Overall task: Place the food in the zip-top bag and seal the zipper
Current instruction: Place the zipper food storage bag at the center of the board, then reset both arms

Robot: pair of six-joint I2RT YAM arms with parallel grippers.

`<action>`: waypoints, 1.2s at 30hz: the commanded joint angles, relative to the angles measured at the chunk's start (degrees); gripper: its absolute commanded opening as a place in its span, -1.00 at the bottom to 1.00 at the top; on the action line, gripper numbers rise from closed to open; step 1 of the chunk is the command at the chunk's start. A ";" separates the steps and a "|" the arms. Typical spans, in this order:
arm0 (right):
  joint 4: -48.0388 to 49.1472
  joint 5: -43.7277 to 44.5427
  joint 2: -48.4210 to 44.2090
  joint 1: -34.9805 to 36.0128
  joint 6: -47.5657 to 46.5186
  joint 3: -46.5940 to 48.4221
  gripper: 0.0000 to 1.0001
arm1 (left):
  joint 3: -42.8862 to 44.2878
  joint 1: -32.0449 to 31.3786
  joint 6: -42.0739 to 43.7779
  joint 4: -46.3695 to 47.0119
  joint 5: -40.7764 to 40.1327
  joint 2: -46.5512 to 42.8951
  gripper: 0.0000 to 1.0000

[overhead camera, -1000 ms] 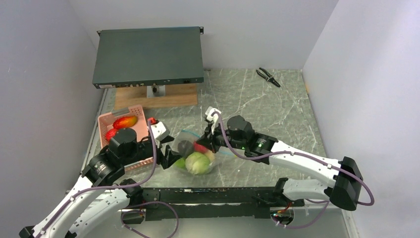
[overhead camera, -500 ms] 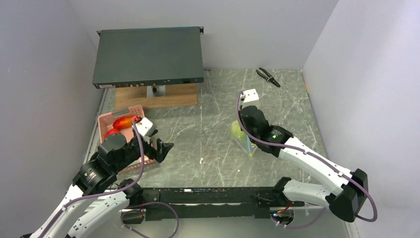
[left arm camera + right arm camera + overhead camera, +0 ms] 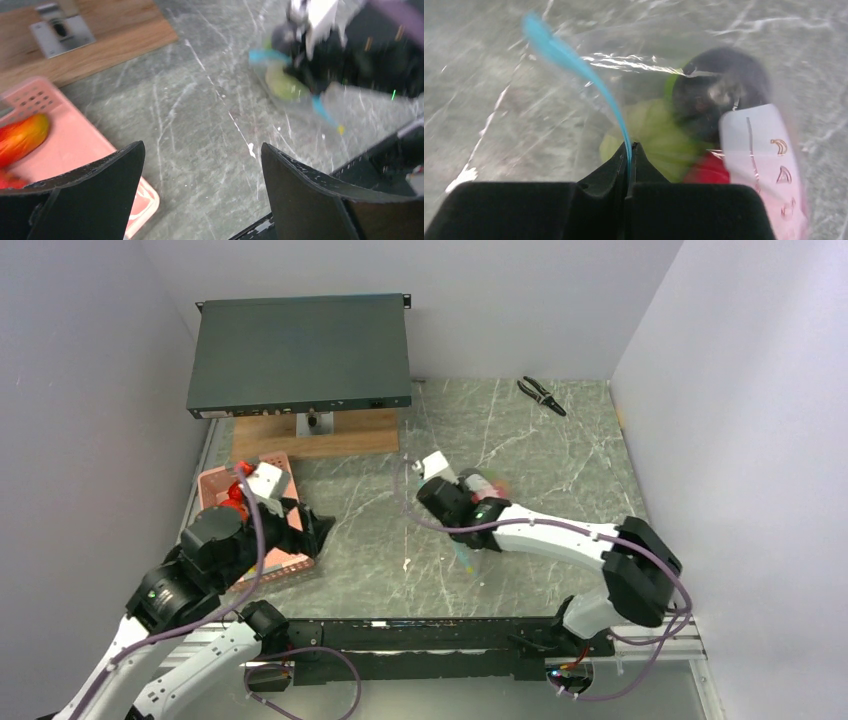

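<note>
While your left gripper (image 3: 200,147) stands open just beside the pink basket (image 3: 75,145), red and red-orange fruits lie in that basket; mid-table, your right gripper (image 3: 629,150) is clamped on the teal zipper (image 3: 574,65), and the blurred zip-top bag (image 3: 634,60) holds green, dark purple and red food (image 3: 654,135).

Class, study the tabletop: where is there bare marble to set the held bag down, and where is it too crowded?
Bare marble lies centre, between the left gripper and the right gripper holding the zip-top bag, and at the back right, between the right arm and the pliers. The left is crowded: pink basket, wooden board.
</note>
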 commanded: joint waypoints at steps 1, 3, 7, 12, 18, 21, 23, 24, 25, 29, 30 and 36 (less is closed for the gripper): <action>2.20 -3.63 3.92 4.32 4.21 1.80 -1.00 | 10.74 0.16 -11.43 -12.98 -15.10 1.44 0.84; 3.92 -5.76 4.39 4.50 5.46 0.32 -1.00 | 14.38 0.15 -14.94 -18.15 -17.44 1.83 0.85; 6.10 -8.59 4.99 4.47 5.82 -1.56 -0.72 | 15.25 0.12 -20.19 -21.48 -17.73 -0.22 0.84; 3.98 -11.57 3.39 4.08 6.04 -0.51 -0.25 | 8.72 0.10 -25.71 -15.61 -16.48 -5.00 0.85; -1.60 -17.19 -6.03 1.05 6.93 3.01 0.49 | 3.41 0.16 -29.93 -10.86 -13.80 -6.58 0.85; -4.85 -16.96 -12.17 -0.48 7.66 5.01 0.78 | 3.83 0.11 -29.98 -9.96 -13.19 -6.81 0.85; -6.94 -16.31 -16.30 -1.33 7.72 6.51 0.92 | 5.31 0.18 -29.33 -9.60 -13.33 -6.62 0.85; -7.88 -15.53 -18.53 -1.46 7.65 7.34 0.99 | 6.20 0.16 -28.83 -9.36 -13.45 -6.31 0.85; -8.66 -14.77 -20.54 -1.61 7.37 8.26 0.99 | 7.45 0.12 -27.91 -9.20 -13.70 -5.90 0.85; -11.84 -9.99 -27.91 -1.84 5.43 12.41 1.00 | 12.83 0.15 -25.33 -8.67 -14.17 -2.83 0.85; -12.37 -8.89 -29.53 -1.84 4.50 13.53 1.00 | 13.91 0.16 -24.78 -8.33 -14.10 -2.15 0.85; -16.03 1.80 -37.12 -1.86 -0.56 20.79 1.00 | 19.16 0.14 -22.41 -6.32 -14.26 -0.88 0.83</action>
